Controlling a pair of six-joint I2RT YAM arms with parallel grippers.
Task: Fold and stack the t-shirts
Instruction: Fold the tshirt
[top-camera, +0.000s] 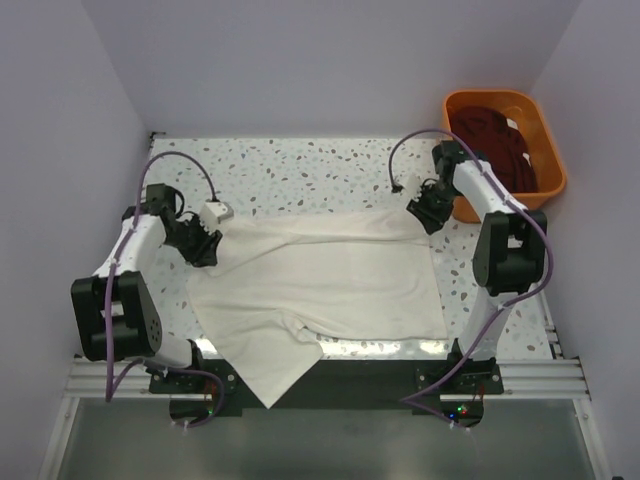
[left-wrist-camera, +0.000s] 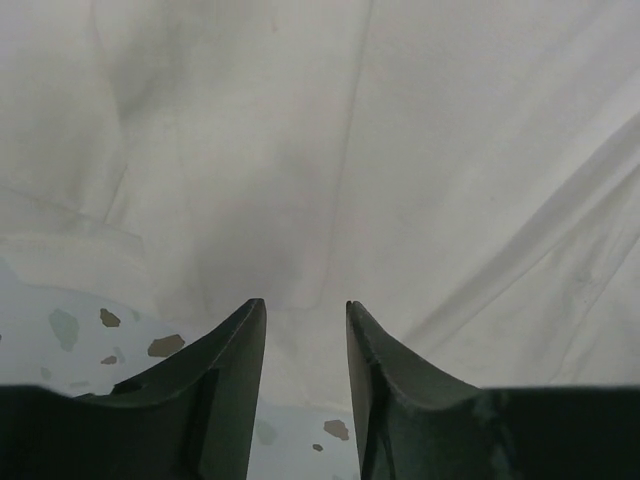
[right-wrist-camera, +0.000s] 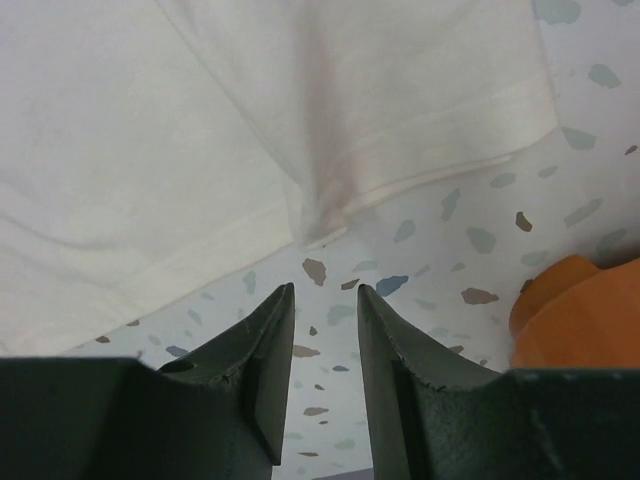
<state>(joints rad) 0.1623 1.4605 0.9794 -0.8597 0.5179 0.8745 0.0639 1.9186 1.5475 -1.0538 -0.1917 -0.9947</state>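
Note:
A cream-white t-shirt (top-camera: 320, 285) lies spread over the speckled table, one corner hanging over the near edge. Its cloth (left-wrist-camera: 330, 150) fills the left wrist view, and its hem (right-wrist-camera: 420, 130) shows in the right wrist view. My left gripper (top-camera: 205, 247) stands open at the shirt's far left corner, cloth under its tips (left-wrist-camera: 305, 308) but nothing pinched. My right gripper (top-camera: 428, 212) is open just off the shirt's far right corner, with bare table between its fingers (right-wrist-camera: 325, 292). A dark maroon t-shirt (top-camera: 495, 140) is bunched in the tub.
An orange plastic tub (top-camera: 545, 150) stands at the back right, close behind my right arm; its rim (right-wrist-camera: 575, 310) shows in the right wrist view. Speckled table (top-camera: 300, 165) stretches behind the shirt. Walls close in on three sides.

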